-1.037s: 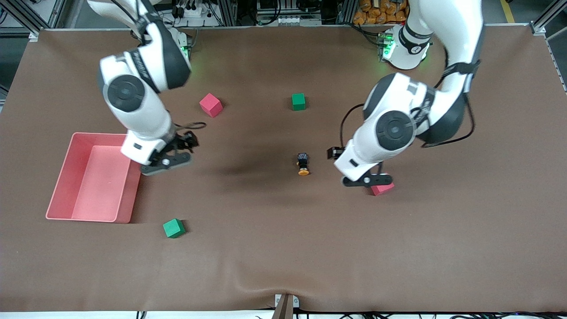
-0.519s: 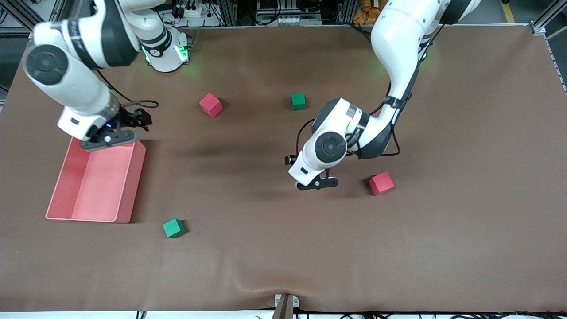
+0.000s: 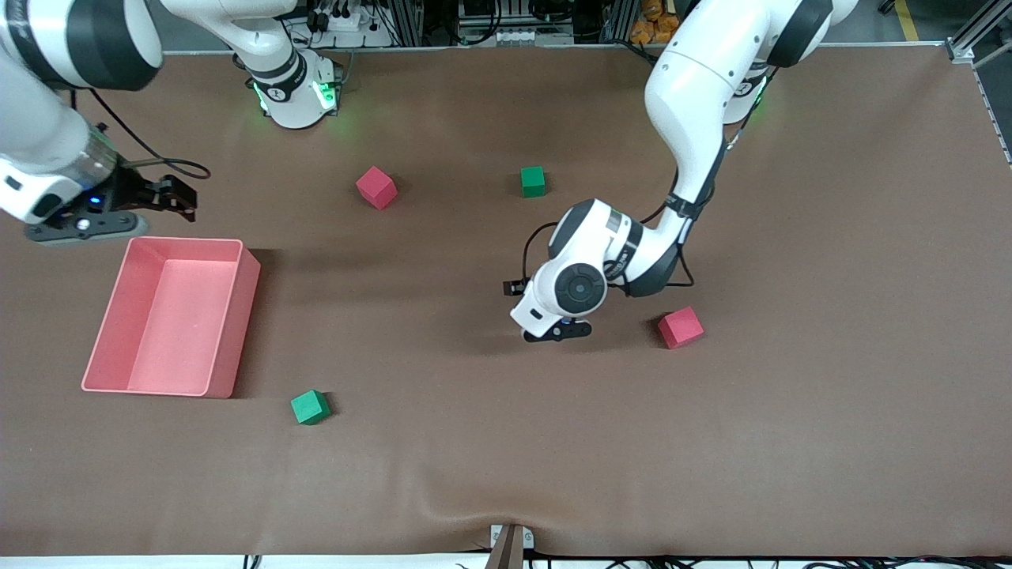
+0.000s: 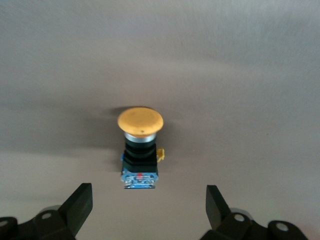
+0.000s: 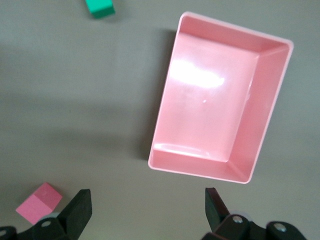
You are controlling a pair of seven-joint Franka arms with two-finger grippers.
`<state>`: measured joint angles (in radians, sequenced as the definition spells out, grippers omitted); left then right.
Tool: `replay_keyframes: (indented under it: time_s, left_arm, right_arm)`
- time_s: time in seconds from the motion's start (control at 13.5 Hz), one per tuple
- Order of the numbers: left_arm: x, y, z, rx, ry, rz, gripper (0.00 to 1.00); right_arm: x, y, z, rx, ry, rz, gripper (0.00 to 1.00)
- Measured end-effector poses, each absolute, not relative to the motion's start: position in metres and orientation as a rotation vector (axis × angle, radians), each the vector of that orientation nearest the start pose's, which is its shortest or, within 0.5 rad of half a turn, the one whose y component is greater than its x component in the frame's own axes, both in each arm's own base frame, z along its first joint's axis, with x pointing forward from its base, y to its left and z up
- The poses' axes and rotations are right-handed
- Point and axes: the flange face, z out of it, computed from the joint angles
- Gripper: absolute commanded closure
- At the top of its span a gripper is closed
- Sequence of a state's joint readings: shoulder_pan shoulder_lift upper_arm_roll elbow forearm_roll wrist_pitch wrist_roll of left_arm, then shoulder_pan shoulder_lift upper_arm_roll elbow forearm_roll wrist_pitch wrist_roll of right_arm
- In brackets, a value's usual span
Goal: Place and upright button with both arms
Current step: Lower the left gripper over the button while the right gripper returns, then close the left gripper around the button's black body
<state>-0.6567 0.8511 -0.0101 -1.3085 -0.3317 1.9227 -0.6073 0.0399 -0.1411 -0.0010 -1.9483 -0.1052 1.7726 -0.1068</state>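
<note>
Left wrist view is showing the button (image 4: 140, 150) lying mid-frame, small, rigid, probably light; released left end effector (image 4: 149, 206) hovering, black body looking grippable.

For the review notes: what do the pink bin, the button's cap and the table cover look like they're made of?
Pink bin: likely moulded plastic, glossy; a bright glare patch sits on its floor.
Button: the orange cap looks like smooth, matte plastic, with a silvery ring beneath it, possibly metal, and a black plastic-looking body.
Table cover: seems brown cloth or felt, matte, with soft ripples near the front edge.
</note>
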Motion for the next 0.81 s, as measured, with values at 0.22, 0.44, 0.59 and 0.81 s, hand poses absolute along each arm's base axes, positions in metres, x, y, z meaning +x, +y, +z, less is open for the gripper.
replay_keyframes:
  time_s: [0.22,0.44,0.59,0.81]
  left_arm:
    - [0.549,-0.463,0.202,-3.171,-0.148,0.609,0.02]
    - [0.554,-0.457,0.2,-3.166,-0.162,0.603,0.1]
    - [0.552,-0.456,0.192,-3.156,-0.164,0.614,0.13]
    - [0.551,-0.455,0.184,-3.147,-0.166,0.626,0.13]
  right_arm:
    - [0.522,0.015,0.594,-3.234,-0.263,0.074,0.0]
    - [0.541,0.017,0.632,-3.189,-0.237,0.051,0.0]
    - [0.55,0.006,0.636,-3.15,-0.19,0.049,0.0]
    - [0.55,-0.005,0.639,-3.144,-0.118,0.083,0.0]
